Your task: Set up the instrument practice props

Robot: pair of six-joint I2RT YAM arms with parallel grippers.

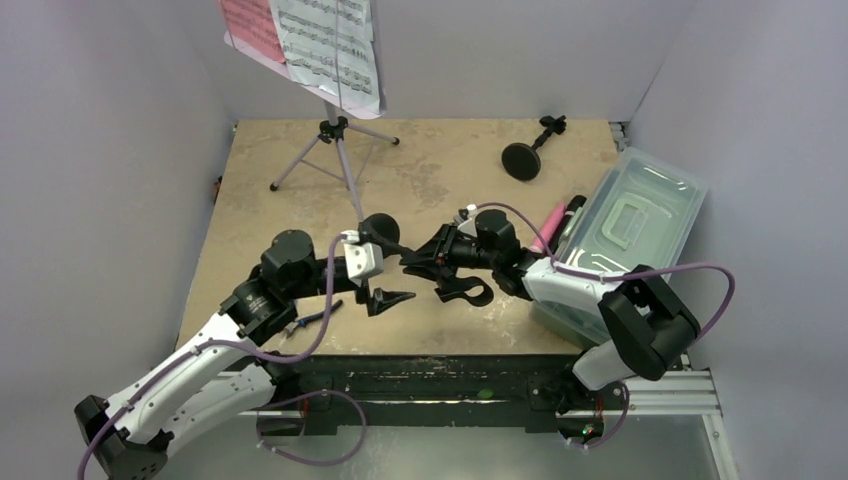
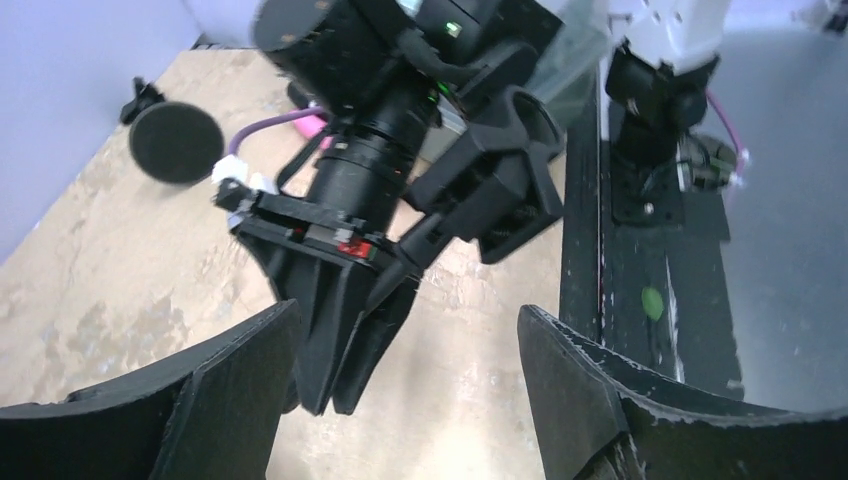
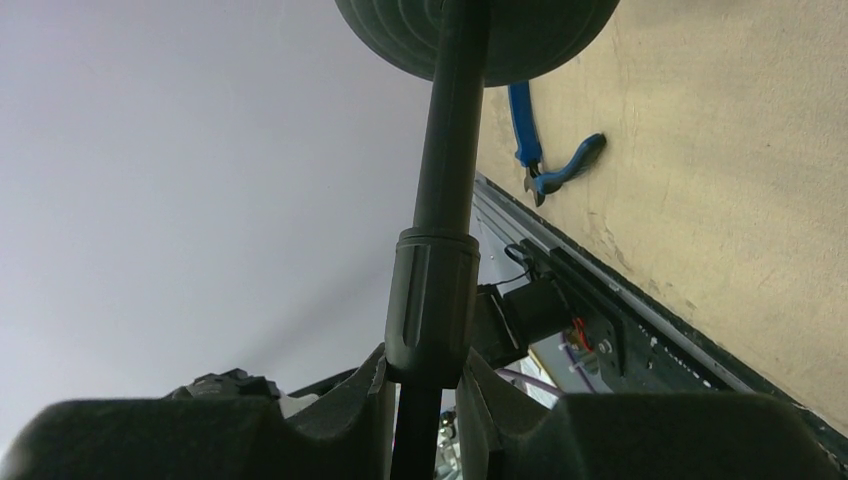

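Holding: my right gripper is clamped on a black round-based pole, one finger pressed on each side of the thin shaft next to its thicker collar.
Pole position: over the middle of the table, with its round base pointing toward my left arm. I cannot tell whether the base touches the tabletop.
Left gripper: spread wide with nothing between the fingers, just beside the right gripper's fingertips.
Music stand: upright on slim tripod legs at the back left of the table.
Pages: a pink page and a white page sit side by side on the stand, the white one to the right.
Second pole: lying at the back right, well apart from both arms.
Pink microphone: on the table, against the left wall of the clear tub.
Blue-handled pliers: on the table beside my left arm, near the front edge.
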